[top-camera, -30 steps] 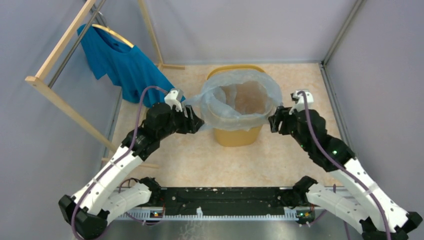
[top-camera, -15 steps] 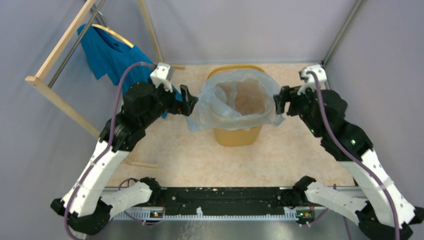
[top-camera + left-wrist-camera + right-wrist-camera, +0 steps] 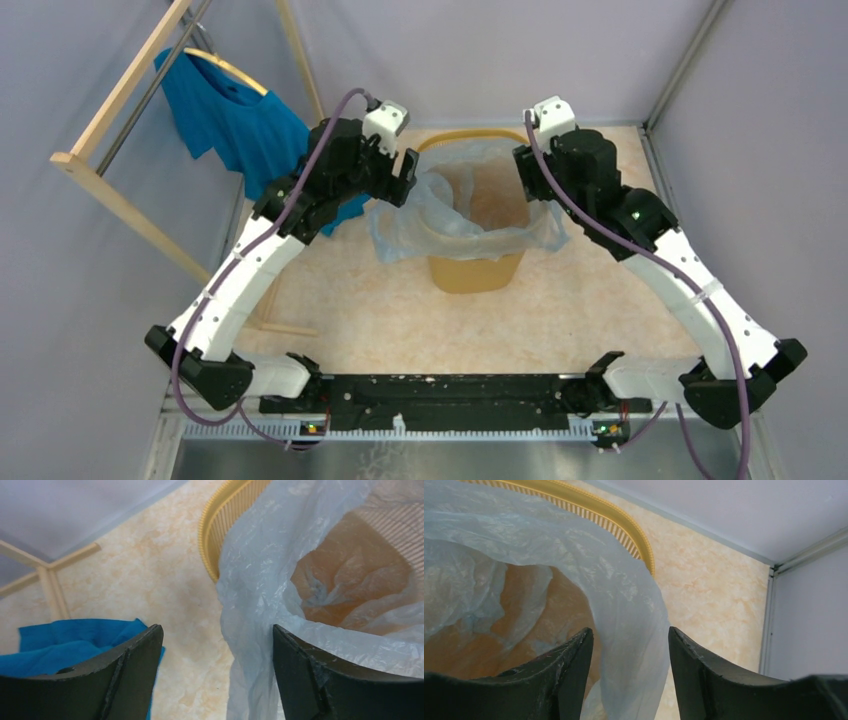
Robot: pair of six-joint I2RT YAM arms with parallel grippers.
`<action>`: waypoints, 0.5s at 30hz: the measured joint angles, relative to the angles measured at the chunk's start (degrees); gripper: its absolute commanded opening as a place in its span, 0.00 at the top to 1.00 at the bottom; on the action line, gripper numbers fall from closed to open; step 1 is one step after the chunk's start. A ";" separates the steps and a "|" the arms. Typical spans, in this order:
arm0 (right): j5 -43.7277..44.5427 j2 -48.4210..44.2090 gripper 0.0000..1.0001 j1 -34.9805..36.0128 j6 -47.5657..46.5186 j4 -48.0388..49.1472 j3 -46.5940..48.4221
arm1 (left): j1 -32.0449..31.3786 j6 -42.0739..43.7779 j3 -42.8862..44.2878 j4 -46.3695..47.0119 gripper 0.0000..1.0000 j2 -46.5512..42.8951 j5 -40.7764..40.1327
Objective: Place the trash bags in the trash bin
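Note:
The yellow-orange trash bin (image 3: 476, 272) stands mid-table. The translucent pale grey-blue trash bag (image 3: 455, 215) lines its mouth, with its edges spilling over the front and left rim. My left gripper (image 3: 406, 180) is open at the bin's far-left rim. In the left wrist view the gripper (image 3: 217, 628) straddles the bag's (image 3: 260, 580) outer edge beside the rim (image 3: 214, 535), without pinching it. My right gripper (image 3: 523, 172) is open at the far-right rim. In the right wrist view the gripper (image 3: 629, 629) has bag film (image 3: 624, 595) hanging loose between its fingers, with the rim (image 3: 624, 522) beyond.
A solid blue T-shirt (image 3: 240, 125) hangs on a wooden rack (image 3: 110, 110) at the far left, close to my left arm; it also shows in the left wrist view (image 3: 70, 637). Grey enclosure walls surround the table, with a corner post (image 3: 690, 60) far right.
Both arms have risen and swung from the bin's near sides toward its far rim. The bag has slumped and hangs lower over the front and left.

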 measured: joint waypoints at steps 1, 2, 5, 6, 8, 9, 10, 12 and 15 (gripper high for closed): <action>0.63 0.24 0.53 0.00 -0.37 0.00 0.02 | 0.00 0.11 0.37 0.04 0.20 0.00 -1.01; 1.11 0.42 0.58 -0.02 -0.87 0.09 0.00 | 0.00 0.20 0.83 0.17 0.22 0.00 -2.36; 2.51 1.09 0.72 -0.02 -1.51 1.11 0.00 | 0.00 0.09 1.11 0.94 0.31 0.00 -4.44; 3.02 1.33 0.76 0.00 -1.66 1.60 0.02 | 0.02 -0.02 1.11 0.94 0.35 0.11 -4.90; 4.59 2.19 0.81 -0.02 -1.73 2.45 0.33 | 0.00 -0.57 1.09 1.36 0.39 0.35 -5.88; 5.31 2.69 0.84 -0.02 -1.79 3.21 0.39 | 0.00 -0.68 1.07 1.81 0.42 0.48 -6.54; 5.81 3.17 0.88 -0.02 -1.86 3.48 0.52 | 0.00 -0.85 0.92 2.45 0.45 0.55 -7.19; 6.69 4.24 0.94 -0.11 -2.03 4.26 0.74 | 0.00 -1.33 0.37 3.82 0.49 0.52 -8.39; 6.97 6.36 1.00 -0.76 -2.27 5.44 1.81 | 0.00 -1.75 0.04 5.62 0.52 0.74 -9.38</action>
